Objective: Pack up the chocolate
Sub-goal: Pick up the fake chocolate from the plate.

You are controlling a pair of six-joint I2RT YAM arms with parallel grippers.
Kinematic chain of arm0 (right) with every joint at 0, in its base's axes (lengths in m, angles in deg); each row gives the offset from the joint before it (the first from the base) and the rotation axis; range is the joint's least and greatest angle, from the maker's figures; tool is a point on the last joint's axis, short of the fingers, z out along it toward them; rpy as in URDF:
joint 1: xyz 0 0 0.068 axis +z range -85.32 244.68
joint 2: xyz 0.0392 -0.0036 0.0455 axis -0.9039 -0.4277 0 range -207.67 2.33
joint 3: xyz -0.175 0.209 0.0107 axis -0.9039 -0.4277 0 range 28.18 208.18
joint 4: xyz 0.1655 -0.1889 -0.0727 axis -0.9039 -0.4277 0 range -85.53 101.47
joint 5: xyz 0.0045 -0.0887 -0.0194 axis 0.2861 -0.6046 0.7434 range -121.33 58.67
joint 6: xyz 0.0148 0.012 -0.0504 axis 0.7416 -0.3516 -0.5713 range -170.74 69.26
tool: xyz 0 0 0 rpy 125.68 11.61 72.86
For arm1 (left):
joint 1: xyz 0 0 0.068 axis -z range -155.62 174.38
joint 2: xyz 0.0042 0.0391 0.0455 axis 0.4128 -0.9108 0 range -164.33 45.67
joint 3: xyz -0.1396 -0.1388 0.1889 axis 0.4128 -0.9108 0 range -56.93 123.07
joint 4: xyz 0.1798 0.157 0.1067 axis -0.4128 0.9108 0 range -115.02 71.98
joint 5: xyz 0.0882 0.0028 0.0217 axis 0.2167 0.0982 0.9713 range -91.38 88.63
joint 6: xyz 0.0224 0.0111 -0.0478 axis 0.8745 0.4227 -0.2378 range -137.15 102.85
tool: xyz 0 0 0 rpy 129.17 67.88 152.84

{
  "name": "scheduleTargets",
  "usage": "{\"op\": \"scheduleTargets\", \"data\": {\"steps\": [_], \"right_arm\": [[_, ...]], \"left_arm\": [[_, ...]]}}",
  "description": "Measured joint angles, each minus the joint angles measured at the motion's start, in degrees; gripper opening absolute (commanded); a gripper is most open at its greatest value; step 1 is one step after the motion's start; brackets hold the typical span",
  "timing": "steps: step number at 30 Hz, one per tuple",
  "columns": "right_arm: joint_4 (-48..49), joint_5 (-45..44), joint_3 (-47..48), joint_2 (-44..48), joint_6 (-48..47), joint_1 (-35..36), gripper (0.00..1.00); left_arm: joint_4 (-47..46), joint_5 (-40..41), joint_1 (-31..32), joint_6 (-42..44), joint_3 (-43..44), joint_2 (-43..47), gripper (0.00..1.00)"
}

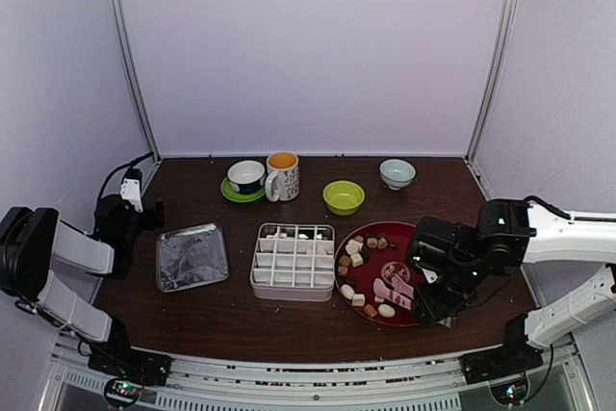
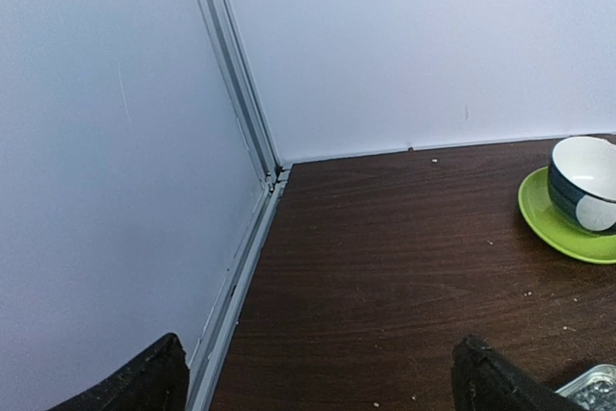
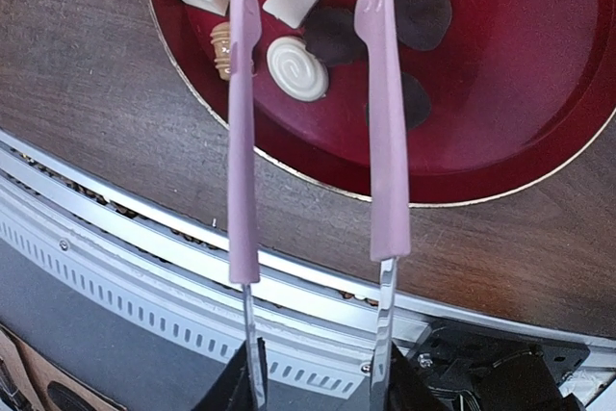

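Observation:
Chocolate pieces (image 1: 355, 259) in white, tan and brown lie on a red plate (image 1: 409, 228). A few more sit in the back row of a white divided box (image 1: 293, 262). My right gripper (image 1: 435, 288) is shut on the pink tongs (image 1: 395, 290), which reach over the plate's near side. In the right wrist view the tongs (image 3: 241, 141) run up from my gripper (image 3: 318, 387) with their arms apart. They straddle a white swirl chocolate (image 3: 297, 68) on the plate (image 3: 520, 93); their tips are out of frame. My left gripper (image 2: 318, 387) is open and empty at the far left (image 1: 131, 201).
A silvery square tin (image 1: 192, 257) lies left of the divided box. Along the back stand a cup on a green saucer (image 1: 246, 178), a mug (image 1: 283, 176), a green bowl (image 1: 344, 197) and a pale bowl (image 1: 397, 173). The table's metal front rail (image 3: 144, 228) runs just below the plate.

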Motion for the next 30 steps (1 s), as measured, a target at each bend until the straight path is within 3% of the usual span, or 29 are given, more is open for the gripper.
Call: {"op": "scheduleTargets", "data": {"steps": [30], "right_arm": [[0.6,-0.5,3.9,-8.6,-3.5,-0.5,0.35]], "left_arm": [[0.0,0.0,0.0,0.0,0.0,0.0,0.98]]}}
